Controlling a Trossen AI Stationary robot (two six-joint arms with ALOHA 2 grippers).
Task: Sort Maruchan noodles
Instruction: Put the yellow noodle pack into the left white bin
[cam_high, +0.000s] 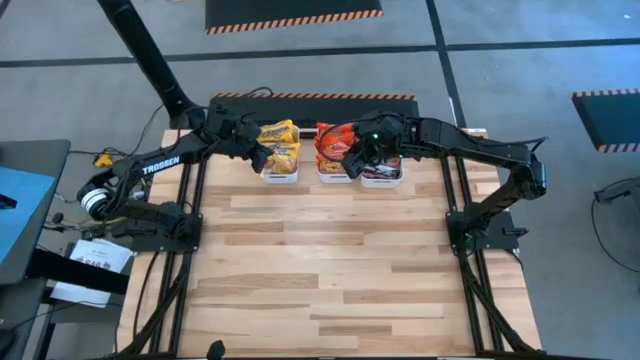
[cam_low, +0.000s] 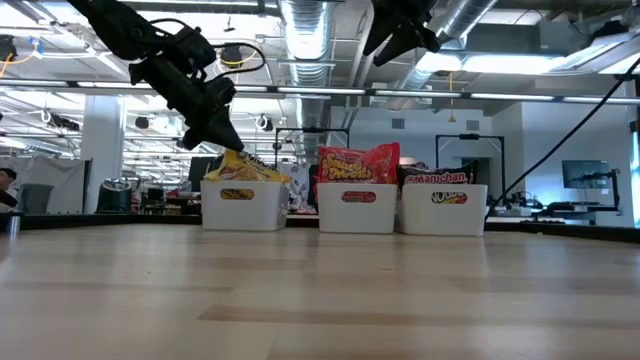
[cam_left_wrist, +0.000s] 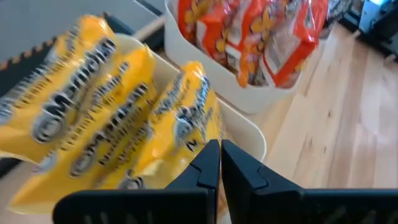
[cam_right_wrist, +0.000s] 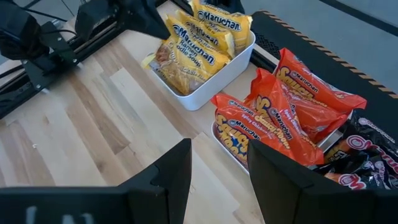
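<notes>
Three white bins stand in a row at the table's far edge. The left bin (cam_high: 280, 178) holds yellow Maruchan noodles (cam_high: 280, 138), the middle bin red ones (cam_high: 333, 145), and the right bin dark ones (cam_high: 382, 172). My left gripper (cam_left_wrist: 221, 163) is shut with nothing between its fingers. It slants down at the near left side of the yellow bin (cam_left_wrist: 249, 132), right by the nearest yellow packet (cam_left_wrist: 186, 118). My right gripper (cam_right_wrist: 217, 180) hangs open high over the red and dark bins, holding nothing. My left gripper's shut fingertips (cam_left_wrist: 210, 155) stand right at the lower edge of the nearest yellow packet (cam_left_wrist: 194, 144), coming slantwise from above on the bin's near left. Whether they touch the packet, I cannot tell.
The wooden tabletop (cam_high: 330, 260) stretches bare from the bins to the near edge. One yellow packet (cam_right_wrist: 163, 59) leans over its bin's near rim. Black arm frames (cam_high: 180, 220) stand along both table sides.
</notes>
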